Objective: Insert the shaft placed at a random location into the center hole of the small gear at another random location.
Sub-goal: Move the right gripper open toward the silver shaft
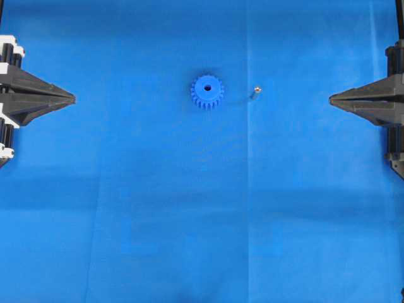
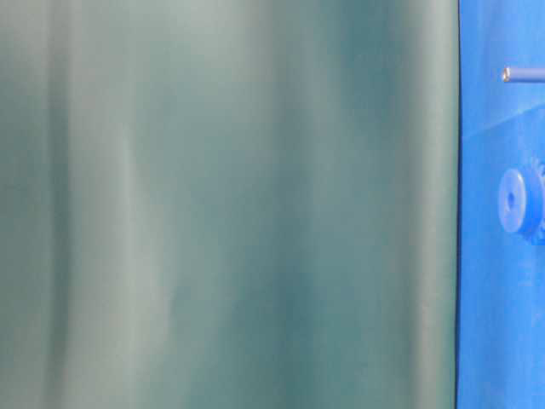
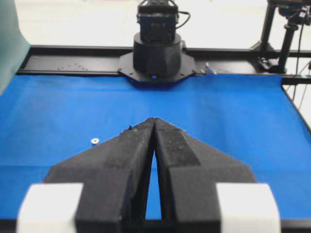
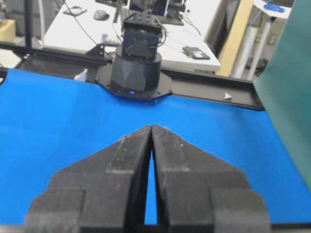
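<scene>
**Both grippers closed at the bench edges, gear and shaft lying free between them**

From overhead we see the small gear [image 1: 207, 92] lying flat on the blue bench [image 1: 189, 221], slightly above the middle of the view, its center hole [image 1: 207, 89] facing up as a dark dot in the raised hub. The shaft [image 1: 256, 91] stands near it at the gear's 3 o'clock, apart from the teeth, a small shiny point with a faint thin shadow.

The left gripper [image 1: 73, 98] sits at the 9 o'clock edge of the view, its jaws pressed together to a point and holding nothing. The right gripper [image 1: 331, 98] mirrors it at 3 o'clock, likewise closed and empty. Both are well apart from the gear and the shaft.

In the left wrist view we see the shaft as a tiny bright ring at the gripper's 10 o'clock.
</scene>
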Motion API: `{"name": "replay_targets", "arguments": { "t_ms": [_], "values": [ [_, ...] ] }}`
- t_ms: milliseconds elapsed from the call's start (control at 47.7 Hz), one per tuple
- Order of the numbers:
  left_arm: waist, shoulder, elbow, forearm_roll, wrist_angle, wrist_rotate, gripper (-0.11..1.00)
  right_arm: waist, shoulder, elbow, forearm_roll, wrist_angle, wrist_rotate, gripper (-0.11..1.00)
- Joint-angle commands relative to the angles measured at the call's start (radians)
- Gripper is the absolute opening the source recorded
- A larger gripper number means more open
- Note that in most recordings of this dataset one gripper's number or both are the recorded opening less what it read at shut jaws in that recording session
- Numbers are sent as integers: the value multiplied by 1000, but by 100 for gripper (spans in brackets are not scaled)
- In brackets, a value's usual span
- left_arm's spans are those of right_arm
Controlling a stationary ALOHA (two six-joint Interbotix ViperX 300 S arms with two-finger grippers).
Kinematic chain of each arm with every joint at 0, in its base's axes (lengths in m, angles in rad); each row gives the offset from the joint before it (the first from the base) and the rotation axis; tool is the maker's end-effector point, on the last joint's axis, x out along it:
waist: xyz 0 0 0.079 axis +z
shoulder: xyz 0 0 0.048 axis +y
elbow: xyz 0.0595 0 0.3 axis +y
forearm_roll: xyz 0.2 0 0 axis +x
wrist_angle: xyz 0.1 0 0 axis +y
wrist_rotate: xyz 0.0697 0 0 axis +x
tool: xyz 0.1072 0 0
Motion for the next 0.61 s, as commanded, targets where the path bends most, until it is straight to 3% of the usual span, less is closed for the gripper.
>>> {"name": "replay_targets", "arguments": {
  "t_ms": [0, 272, 587],
  "values": [
    [-2, -9, -15, 2, 15, -6, 0, 8, 6, -15, -6, -2, -11, 0],
    [-2, -15, -12, 2, 26, -8, 0, -17, 49, -15, -3, 8, -12, -6],
    [-2, -17, -11, 2, 26, -8, 0, -112, 219, 2, 46, -118, -6, -2]
  ]
}}
